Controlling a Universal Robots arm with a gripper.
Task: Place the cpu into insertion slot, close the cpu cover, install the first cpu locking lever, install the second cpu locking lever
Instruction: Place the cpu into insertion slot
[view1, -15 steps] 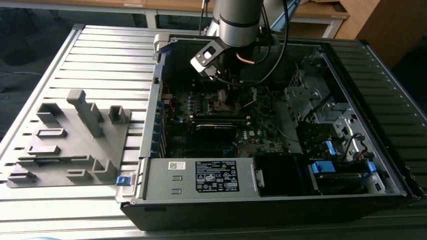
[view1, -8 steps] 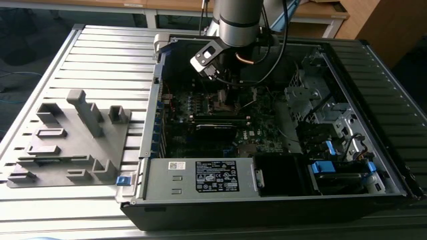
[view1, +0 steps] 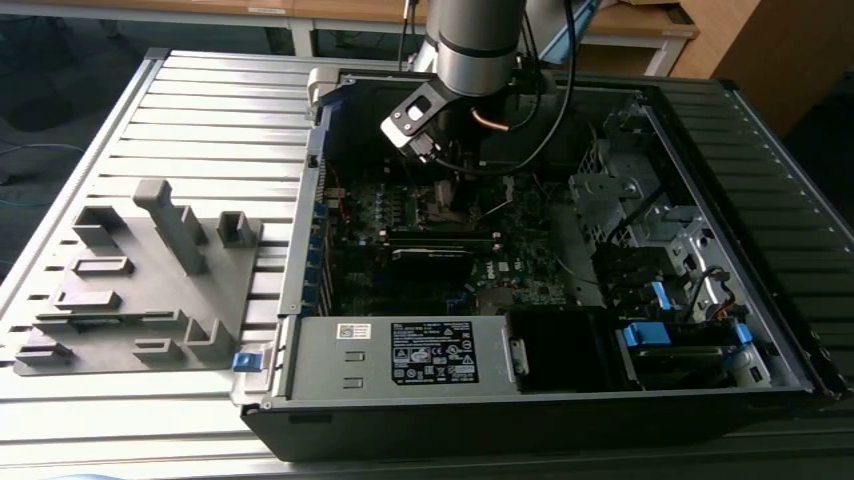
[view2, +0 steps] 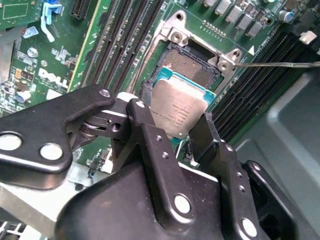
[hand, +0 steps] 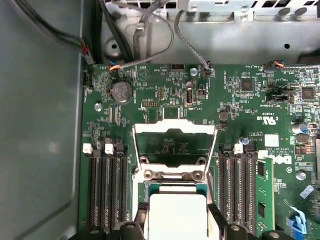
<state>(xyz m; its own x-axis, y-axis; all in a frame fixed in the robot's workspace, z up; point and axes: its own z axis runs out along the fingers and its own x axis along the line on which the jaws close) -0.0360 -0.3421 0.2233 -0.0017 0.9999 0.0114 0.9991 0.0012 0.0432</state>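
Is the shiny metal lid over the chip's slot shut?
No, the cpu cover stands flipped open, and the gripper holds the cpu.

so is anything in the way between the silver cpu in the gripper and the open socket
Nothing visible does. The flat silver-grey square cpu sits in the black gripper, partly over the open socket, and the thin silvery metal cpu cover frame stands open, clear of it.
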